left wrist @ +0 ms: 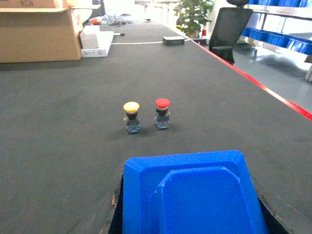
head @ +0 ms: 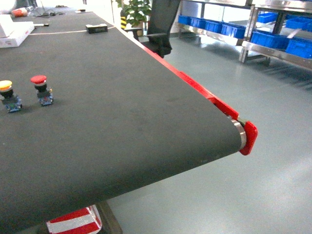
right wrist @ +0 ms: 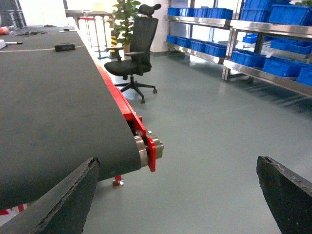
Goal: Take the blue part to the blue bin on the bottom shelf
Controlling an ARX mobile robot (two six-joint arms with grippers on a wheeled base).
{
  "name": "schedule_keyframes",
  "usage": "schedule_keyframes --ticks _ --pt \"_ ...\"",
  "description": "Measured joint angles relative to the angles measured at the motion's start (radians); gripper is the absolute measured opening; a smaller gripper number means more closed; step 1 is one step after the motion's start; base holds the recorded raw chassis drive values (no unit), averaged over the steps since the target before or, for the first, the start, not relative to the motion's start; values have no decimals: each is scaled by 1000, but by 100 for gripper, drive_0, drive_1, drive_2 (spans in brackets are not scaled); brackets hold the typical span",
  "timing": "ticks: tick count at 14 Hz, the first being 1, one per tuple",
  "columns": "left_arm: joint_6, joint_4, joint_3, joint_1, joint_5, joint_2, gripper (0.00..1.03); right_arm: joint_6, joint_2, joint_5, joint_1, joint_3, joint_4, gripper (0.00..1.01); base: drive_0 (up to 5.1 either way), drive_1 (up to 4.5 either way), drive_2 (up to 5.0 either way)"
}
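Left to right, everything referenced to the black flat conveyor belt (head: 122,122).

- Over the belt's near left part: left gripper (left wrist: 191,214) was clamped on the blue moulded plastic part (left wrist: 185,170). Dark pads (left wrist: 116,202) were pressed to both its flanks. So the task's thing was in the left fingers, above the belt, not on it.
- The part's long axis ran straight ahead of the wrist, along the fingers, with its narrower end forward.
- Further up the belt from the part: yellow mushroom pushbutton (left wrist: 131,116) and red mushroom pushbutton (left wrist: 162,113), upright, just beside each other. Neither is ours.
- At the belt's right end roller: right gripper (right wrist: 175,195) hung past the edge over the floor, fingers (right wrist: 63,204) spread wide, nothing between them.
- Well right of the belt, across open grey floor: the stainless-steel bottom shelf (head: 278,54) with blue plastic bins (head: 270,40) sitting on it.

Key relation, as we judged it: the target lay to the right of and beyond the held part, and well apart from it, so out of arm reach. The right arm was nearer the shelf but empty, and the left had the load. We'd expect the base to turn right and drive first. The place step had not started.
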Motion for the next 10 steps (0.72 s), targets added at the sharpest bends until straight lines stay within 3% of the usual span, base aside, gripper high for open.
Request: schedule_keyframes --ticks 10 --pt "0 0 0 0 0 1 44 0 0 0 0 0 0 98 -156 -156 -156"
